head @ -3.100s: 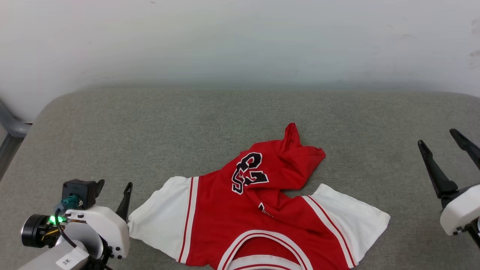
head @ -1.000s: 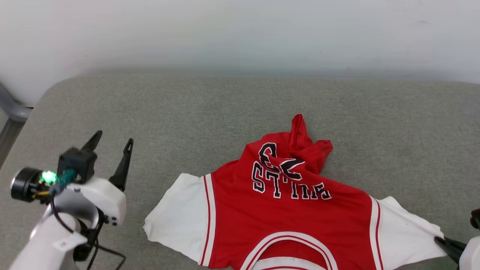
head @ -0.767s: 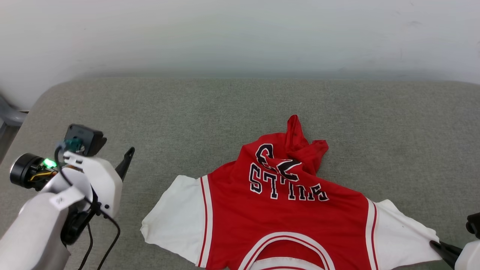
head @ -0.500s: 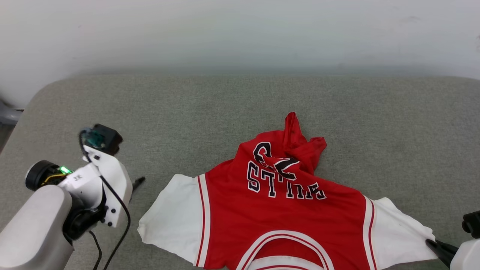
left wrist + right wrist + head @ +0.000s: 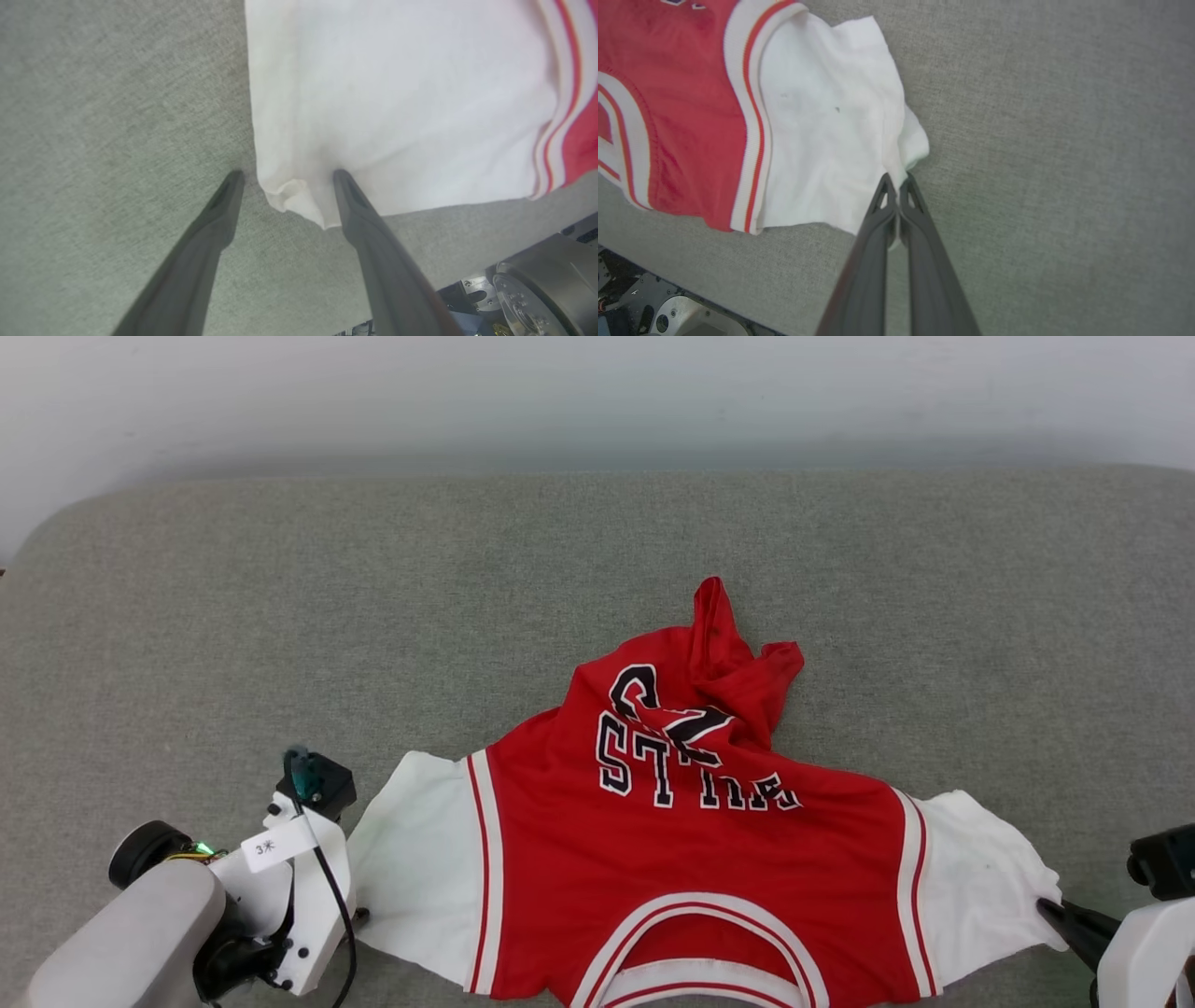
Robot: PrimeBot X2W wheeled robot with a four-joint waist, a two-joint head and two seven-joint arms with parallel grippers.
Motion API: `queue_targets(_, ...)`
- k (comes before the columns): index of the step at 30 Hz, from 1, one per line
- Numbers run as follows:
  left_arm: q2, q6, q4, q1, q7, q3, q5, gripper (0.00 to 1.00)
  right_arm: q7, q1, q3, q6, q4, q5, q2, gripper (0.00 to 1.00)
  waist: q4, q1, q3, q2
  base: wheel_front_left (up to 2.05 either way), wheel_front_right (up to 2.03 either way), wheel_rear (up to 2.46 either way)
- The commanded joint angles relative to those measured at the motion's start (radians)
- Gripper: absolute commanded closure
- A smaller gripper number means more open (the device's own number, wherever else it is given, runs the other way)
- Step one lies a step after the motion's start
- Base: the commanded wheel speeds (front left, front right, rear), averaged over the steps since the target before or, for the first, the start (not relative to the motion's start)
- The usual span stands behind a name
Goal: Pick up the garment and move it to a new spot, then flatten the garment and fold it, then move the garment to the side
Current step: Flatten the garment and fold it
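Here, the two dark fingers of the left gripper (image 5: pixel 287 173) are standing wide apart around the curled lower corner of the left sleeve (image 5: pixel 397 93). One tip is resting on the white cloth and the other on the bare covering just beside the hem. The fingers of the right gripper (image 5: pixel 897 178) are pressing together, pinching the outer edge of the right sleeve (image 5: pixel 822 130) between their tips.

Between the two arms the garment (image 5: pixel 691 859) is lying print side up, with both sleeves spreading sideways and the striped collar facing the robot. Its far end is bunching into a crumpled red peak that is creasing the black lettering. It is lying on a grey-green woven padded surface (image 5: pixel 280 597), which is curving round at its far left corner. A pale, plain wall (image 5: pixel 597 392) is rising right behind that surface's far edge.
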Motion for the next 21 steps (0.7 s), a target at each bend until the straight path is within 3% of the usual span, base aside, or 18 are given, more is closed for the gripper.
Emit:
queue_targets(1, 0.002, 0.0, 0.027, 0.0, -0.003, -0.031, -0.011, 0.0, 0.006, -0.019, -0.001, -0.001, -0.009, -0.008, 0.009, 1.0, -0.008, 0.0, 0.016, 0.0, 0.0, 0.0, 0.0)
queue_targets(5, -0.011, 0.002, 0.085, 0.011, -0.022, -0.083, -0.04, 0.0, 0.012, -0.023, 0.001, -0.001, -0.018, -0.016, 0.017, 1.0, -0.014, 0.0, 0.028, 0.0, 0.0, 0.0, 0.0)
queue_targets(6, -0.013, 0.001, 0.094, 0.015, -0.021, -0.1, -0.049, 0.11, 0.015, -0.022, 0.001, -0.001, -0.018, -0.017, 0.019, 1.0, -0.015, 0.0, 0.029, 0.0, 0.0, 0.0, 0.0)
queue_targets(7, -0.014, 0.001, 0.097, 0.015, -0.025, -0.115, -0.057, 1.0, 0.016, -0.021, 0.001, -0.001, -0.019, -0.017, 0.02, 1.0, -0.015, 0.0, 0.028, 0.0, 0.0, 0.0, 0.0)
queue_targets(11, -0.006, -0.001, 0.088, 0.01, -0.08, -0.129, -0.097, 1.0, 0.007, -0.01, -0.005, -0.001, -0.022, -0.021, 0.024, 1.0, -0.014, 0.0, 0.002, 0.0, 0.0, 0.0, 0.0)
queue_targets(21, 0.053, 0.018, -0.056, 0.02, -0.324, -0.021, -0.123, 1.0, -0.043, 0.02, -0.045, -0.001, -0.065, -0.004, 0.039, 1.0, -0.002, 0.0, -0.1, 0.0, 0.0, 0.0, 0.0)
